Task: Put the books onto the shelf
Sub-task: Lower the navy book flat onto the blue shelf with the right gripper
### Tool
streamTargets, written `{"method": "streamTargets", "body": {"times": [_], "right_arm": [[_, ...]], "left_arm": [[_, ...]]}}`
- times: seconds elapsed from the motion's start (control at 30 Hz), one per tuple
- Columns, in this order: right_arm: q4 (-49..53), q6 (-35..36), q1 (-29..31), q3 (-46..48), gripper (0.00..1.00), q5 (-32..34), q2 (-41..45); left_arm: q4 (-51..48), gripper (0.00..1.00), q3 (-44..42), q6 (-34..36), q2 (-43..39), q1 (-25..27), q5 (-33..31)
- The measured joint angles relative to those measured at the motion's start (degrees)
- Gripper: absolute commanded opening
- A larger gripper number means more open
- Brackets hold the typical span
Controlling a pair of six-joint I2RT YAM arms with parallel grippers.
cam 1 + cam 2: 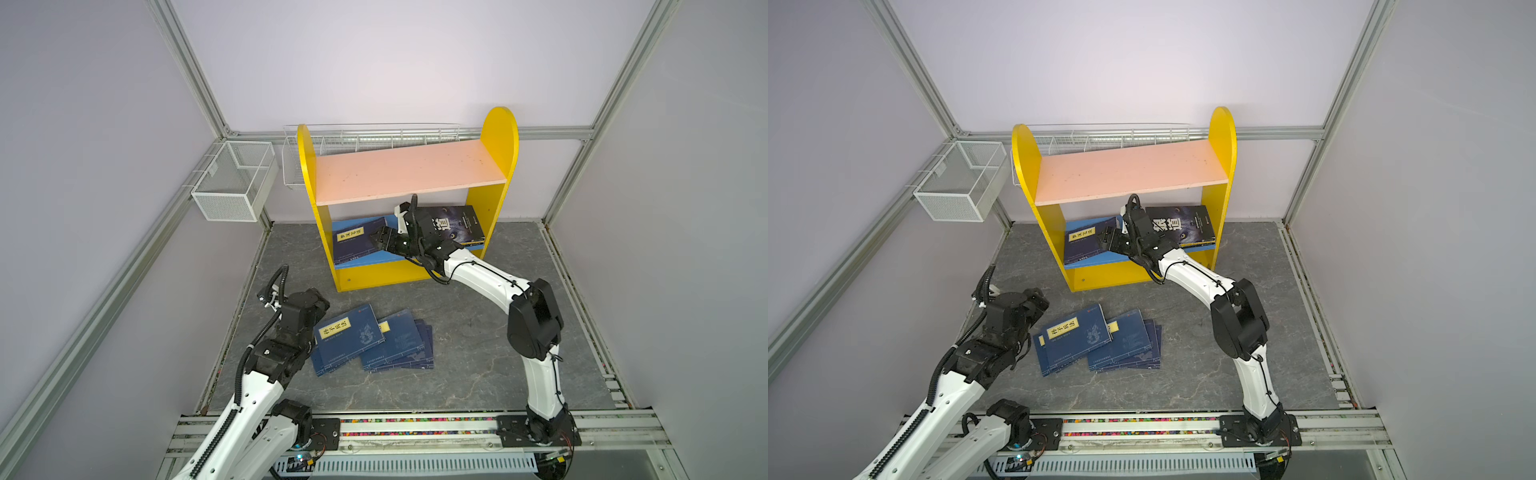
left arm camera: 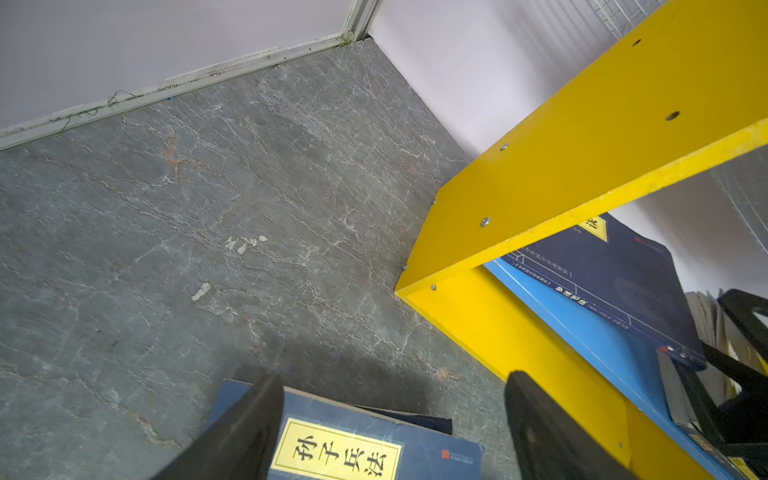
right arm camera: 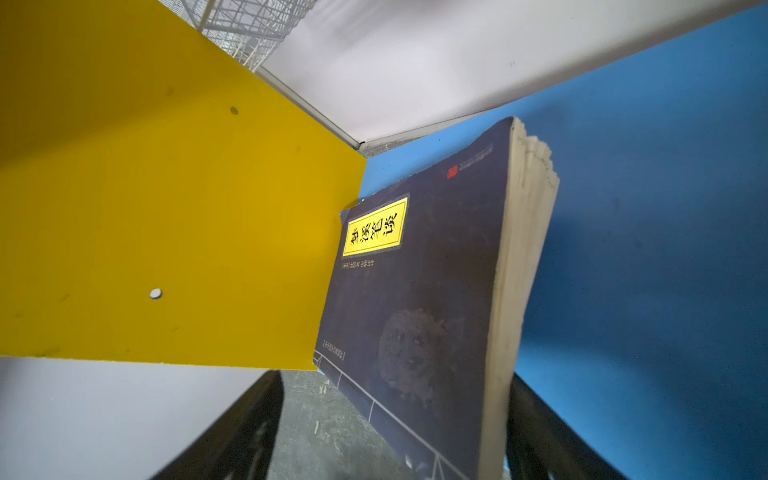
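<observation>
The shelf [image 1: 409, 170] [image 1: 1129, 174] stands at the back with a bare pink upper board. On its blue lower board [image 3: 665, 208], a navy book [image 1: 353, 243] [image 1: 1086, 241] [image 3: 419, 299] leans tilted toward the left yellow side panel [image 3: 166, 208]. A black book [image 1: 457, 226] [image 1: 1183, 226] lies at the right. My right gripper [image 1: 379, 239] [image 1: 1106, 239] [image 3: 395, 378] is open around the navy book's near corner, page edge beside one finger. Several navy books [image 1: 374, 340] [image 1: 1100, 340] [image 2: 345, 449] lie overlapping on the floor. My left gripper [image 1: 311, 305] [image 1: 1034, 303] [image 2: 395, 386] hovers open over their left end.
A white mesh basket [image 1: 235, 180] hangs on the left wall and a long wire basket [image 1: 374, 135] runs behind the shelf. The grey stone floor [image 1: 478, 353] reaches to the walls. The arms' base rail [image 1: 415, 428] runs along the front.
</observation>
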State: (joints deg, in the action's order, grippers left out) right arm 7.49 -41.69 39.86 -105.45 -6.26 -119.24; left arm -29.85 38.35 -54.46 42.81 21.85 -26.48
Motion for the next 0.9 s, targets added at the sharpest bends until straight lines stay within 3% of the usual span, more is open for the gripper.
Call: {"method": "streamTargets", "body": {"times": [0.43, 0.6, 0.77, 0.9], "right_arm": [[8.0, 6.6, 0.4, -2.2, 0.84, 3.7, -0.8], [8.3, 8.8, 0.6, -0.7, 0.77, 3.6, -0.7], [8.8, 10.2, 1.0, 2.4, 0.62, 3.8, -0.3], [9.0, 9.7, 1.2, 4.6, 0.57, 3.8, 1.2]], "left_arm": [[0.9, 0.84, -0.1, 0.0, 0.1, 0.0, 1.0], [1.7, 0.84, -0.1, 0.0, 2.8, 0.0, 1.7], [2.4, 0.84, -0.1, 0.0, 4.3, 0.0, 2.6], [2.8, 0.84, -0.1, 0.0, 4.6, 0.0, 2.6]]}}
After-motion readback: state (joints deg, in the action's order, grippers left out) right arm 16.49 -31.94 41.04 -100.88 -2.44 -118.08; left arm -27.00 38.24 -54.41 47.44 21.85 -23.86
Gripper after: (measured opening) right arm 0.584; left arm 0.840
